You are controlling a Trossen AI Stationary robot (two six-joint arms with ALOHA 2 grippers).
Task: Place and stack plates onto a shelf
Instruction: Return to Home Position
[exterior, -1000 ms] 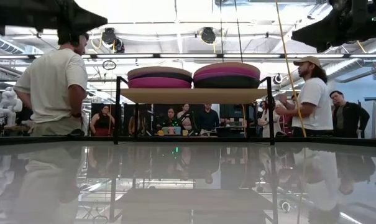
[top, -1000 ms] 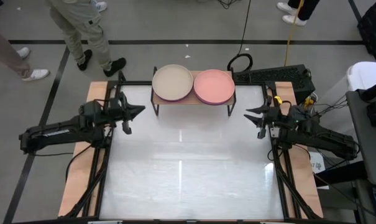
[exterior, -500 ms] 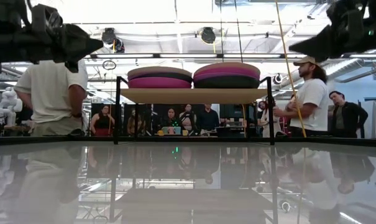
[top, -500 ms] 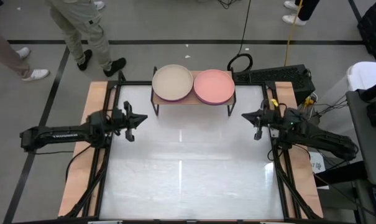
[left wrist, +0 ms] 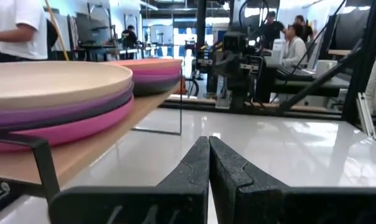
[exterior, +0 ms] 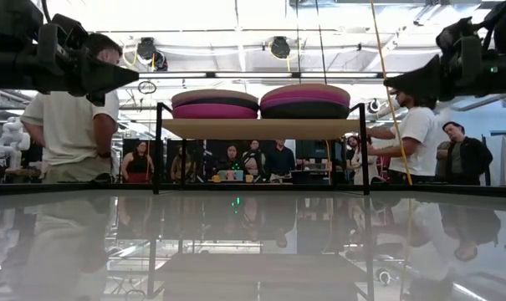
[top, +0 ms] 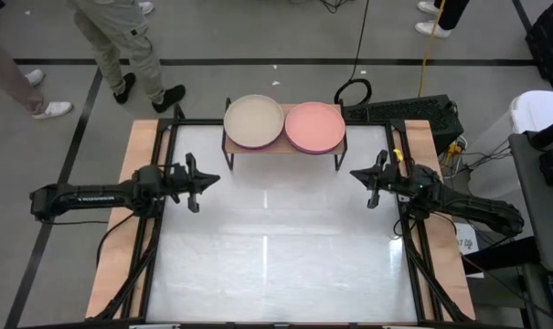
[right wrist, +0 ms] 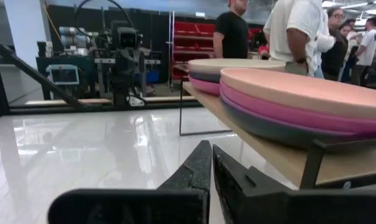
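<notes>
The shelf stands at the table's far middle on thin black legs. It carries two stacks of plates, the left one topped by a beige plate and the right one by a salmon pink plate. Purple, black-grey and magenta plates show beneath them. My left gripper hovers shut over the table, left of the shelf and nearer than it. My right gripper hovers shut on the shelf's right, pointing toward the left one. Neither holds anything.
People stand beyond the table's far edge and in the room behind. A black device with cables sits off the far right corner. The white table top stretches toward the near edge.
My right gripper has shut its fingers on nothing, dropped lower and edged toward the table's left. My left gripper has also come down and shifted a little toward the near edge. The plates and shelf have stayed put.
</notes>
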